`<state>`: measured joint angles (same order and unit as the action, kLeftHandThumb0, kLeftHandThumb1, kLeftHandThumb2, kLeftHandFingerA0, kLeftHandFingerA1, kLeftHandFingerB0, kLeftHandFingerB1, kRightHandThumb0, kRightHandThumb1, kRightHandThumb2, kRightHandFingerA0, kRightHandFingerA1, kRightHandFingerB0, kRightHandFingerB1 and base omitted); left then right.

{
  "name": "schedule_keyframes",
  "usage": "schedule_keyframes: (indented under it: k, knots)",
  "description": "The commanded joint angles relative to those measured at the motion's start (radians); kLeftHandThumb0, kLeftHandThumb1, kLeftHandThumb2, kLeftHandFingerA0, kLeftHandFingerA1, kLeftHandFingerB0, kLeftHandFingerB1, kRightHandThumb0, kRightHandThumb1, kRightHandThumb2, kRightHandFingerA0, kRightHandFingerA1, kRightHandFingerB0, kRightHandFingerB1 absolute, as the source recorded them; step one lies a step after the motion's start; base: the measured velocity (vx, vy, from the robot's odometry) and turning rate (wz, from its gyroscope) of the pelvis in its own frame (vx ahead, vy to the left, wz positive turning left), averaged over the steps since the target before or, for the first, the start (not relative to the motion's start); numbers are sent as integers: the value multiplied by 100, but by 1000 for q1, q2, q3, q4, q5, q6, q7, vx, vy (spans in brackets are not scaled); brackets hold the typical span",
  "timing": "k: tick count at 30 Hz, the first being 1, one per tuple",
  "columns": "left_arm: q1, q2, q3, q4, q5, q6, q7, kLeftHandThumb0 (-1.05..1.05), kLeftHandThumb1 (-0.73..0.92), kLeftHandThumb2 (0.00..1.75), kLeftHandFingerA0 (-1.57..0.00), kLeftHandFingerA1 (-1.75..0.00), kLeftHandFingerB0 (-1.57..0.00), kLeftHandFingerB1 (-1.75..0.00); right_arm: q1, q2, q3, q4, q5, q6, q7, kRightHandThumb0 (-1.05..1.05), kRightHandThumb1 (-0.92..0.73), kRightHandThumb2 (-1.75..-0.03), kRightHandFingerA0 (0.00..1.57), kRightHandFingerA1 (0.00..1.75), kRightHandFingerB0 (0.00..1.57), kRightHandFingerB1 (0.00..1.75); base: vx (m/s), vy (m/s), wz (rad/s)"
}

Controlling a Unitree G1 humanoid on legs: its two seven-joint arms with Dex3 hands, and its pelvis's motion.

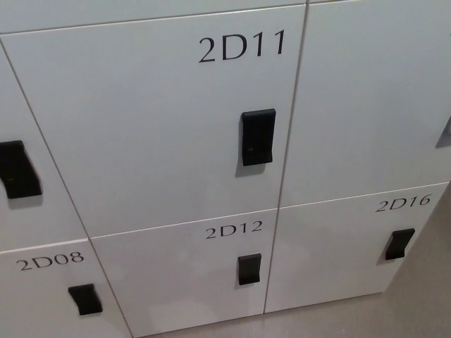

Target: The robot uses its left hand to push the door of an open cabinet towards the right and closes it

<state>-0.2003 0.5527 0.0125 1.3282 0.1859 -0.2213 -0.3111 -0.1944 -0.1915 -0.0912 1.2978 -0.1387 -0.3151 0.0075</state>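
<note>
Bank of white lockers, all doors flush, none ajar. Left to right: door 2D08 (pixel 42 296) low at edge, black latch (pixel 84 299); door 2D11 (pixel 155 120) centre, flat matte panel, black rectangular latch (pixel 258 136); door 2D12 (pixel 183 274) below; door 2D16 (pixel 338 246) lower right. Task door appears already shut (which one, cannot tell). Likely light, rigid, hinged; smooth face suits flat push near latch side. Neither hand in frame, state unknown.
</note>
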Motion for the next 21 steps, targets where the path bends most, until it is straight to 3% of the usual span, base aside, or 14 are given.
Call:
schedule_keyframes:
  k: [1, 6, 7, 8, 9, 15, 16, 17, 18, 21]
  knots:
    - [22, -39, 12, 17, -12, 43, 0, -90, 91, 68, -31, -44, -28, -31, 23, -22, -6, 10, 11, 6, 3, -61, -92, -67, 30, 36, 20, 30, 0, 0, 0]
    - [40, -58, 56, 14, -46, 40, 34, -91, 91, 69, -28, -46, -24, -33, 35, -27, 10, 13, -3, 24, -3, -60, -92, -68, 30, 36, 20, 30, 0, 0, 0]
    - [38, -64, 89, 15, -75, 50, 30, -88, 69, 106, -21, -54, -14, -45, 41, -27, 13, 12, -5, 24, -5, -59, -92, -67, 31, 35, 21, 30, 0, 0, 0]
    - [36, -66, 106, 15, -89, 53, 24, -88, 69, 106, -21, -54, -14, -45, 44, -27, 14, 12, -6, 24, -6, -59, -92, -67, 31, 35, 21, 30, 0, 0, 0]
    - [36, -71, 141, 15, -113, 61, 16, -91, 87, 67, -25, -47, -20, -34, 51, -24, 18, 13, -9, 23, -9, -60, -92, -67, 31, 36, 21, 30, 0, 0, 0]
    - [30, -111, 280, 5, -203, 57, 14, -93, 86, 67, -26, -46, -28, -34, 79, -4, 33, 15, -17, 21, -20, -60, -92, -68, 32, 36, 22, 31, 0, 0, 0]
    - [26, -124, 289, 4, -200, 56, 22, -93, 71, 112, -27, -56, -22, -45, 84, -4, 32, 13, -13, 22, -16, -59, -92, -68, 31, 36, 22, 31, 0, 0, 0]
    - [25, -128, 293, 4, -199, 55, 24, -93, 71, 112, -27, -56, -22, -45, 86, -4, 32, 12, -12, 23, -15, -59, -92, -68, 31, 36, 22, 31, 0, 0, 0]
    - [27, -130, 286, 2, -186, 46, 25, -93, 87, 67, -25, -46, -25, -34, 86, -4, 31, 13, -11, 25, -15, -60, -92, -67, 32, 36, 23, 30, 0, 0, 0]
    - [27, -131, 262, 0, -148, 22, 31, -92, 88, 68, -25, -46, -23, -33, 81, -11, 36, 12, -13, 25, -17, -61, -92, -68, 32, 36, 23, 30, 0, 0, 0]
